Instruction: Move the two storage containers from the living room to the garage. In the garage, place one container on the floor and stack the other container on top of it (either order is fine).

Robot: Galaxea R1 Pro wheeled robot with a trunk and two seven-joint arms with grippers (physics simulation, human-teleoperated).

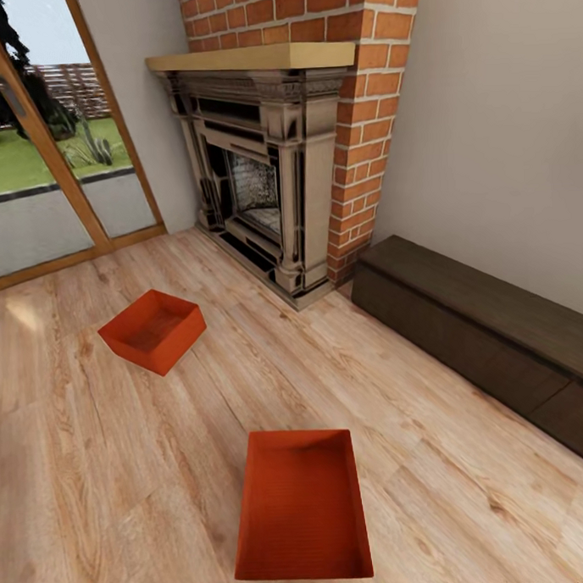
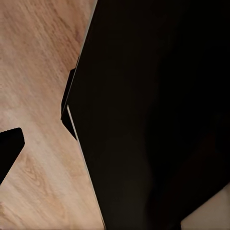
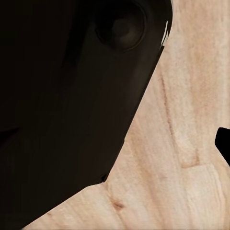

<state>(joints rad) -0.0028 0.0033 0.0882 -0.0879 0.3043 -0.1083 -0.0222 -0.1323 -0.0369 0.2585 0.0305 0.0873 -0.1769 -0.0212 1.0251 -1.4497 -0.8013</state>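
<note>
**Clearance around the two bins on the plank floor**

Near container (image 1: 302,505) and far container (image 1: 153,330) lie well apart, with bare plank floor (image 1: 96,470) between and around both. Fireplace (image 1: 265,170) and brick column (image 1: 365,127) stand beyond; a low dark cabinet (image 1: 489,338) lines the right wall; glass doors (image 1: 39,150) close the left

floor: light wood planks (image 1: 96,470) | fireplace (image 1: 261,182) ornate, under brick column (image 1: 351,111) | walls cream (image 1: 496,121) | low dark wooden cabinet (image 1: 489,342) along right wall | wood-framed glass doors (image 1: 40,158) showed daylight, lawn
</note>
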